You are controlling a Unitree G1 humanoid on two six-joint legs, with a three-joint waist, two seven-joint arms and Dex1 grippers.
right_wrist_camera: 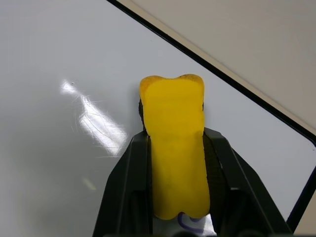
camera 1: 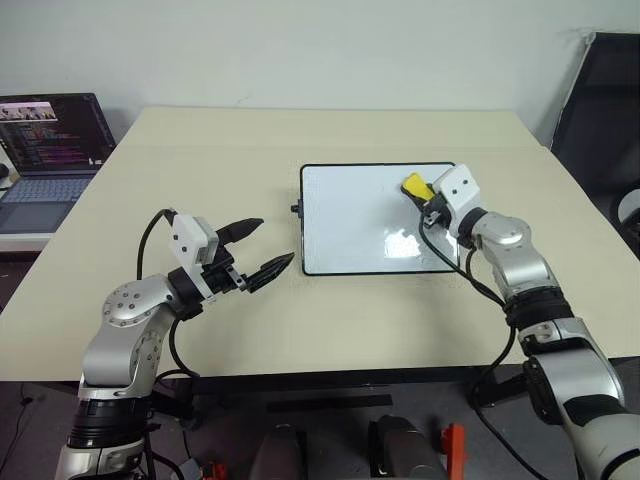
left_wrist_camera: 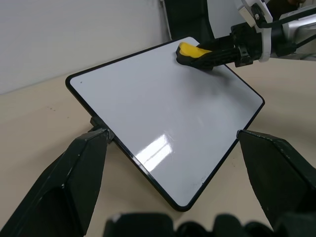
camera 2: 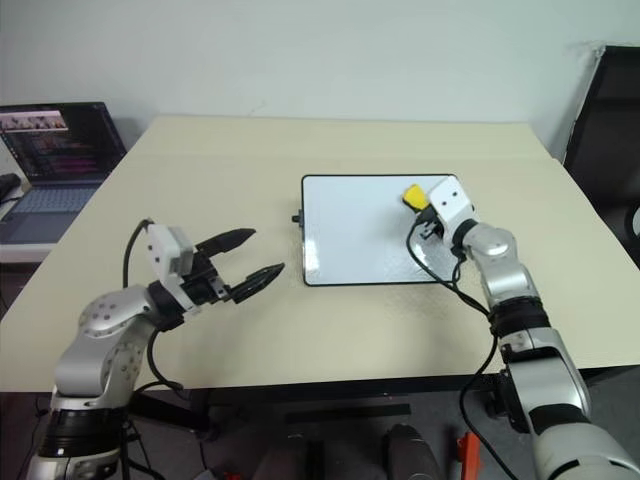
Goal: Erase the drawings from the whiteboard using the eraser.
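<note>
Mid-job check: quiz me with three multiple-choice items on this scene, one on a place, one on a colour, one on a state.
1. Where is the eraser?
A. Over the whiteboard's far right corner
B. On the laptop
C. On bare table

2. The eraser's top is:
A. Red
B. Yellow
C. Blue

3. The left end effector is:
A. Shut on the eraser
B. Shut, empty
C. Open, empty

Key: 1 A, the right end effector holds it there. 2 B, plainly yellow in the right wrist view. 3 C, its fingers stand apart beside the board.
</note>
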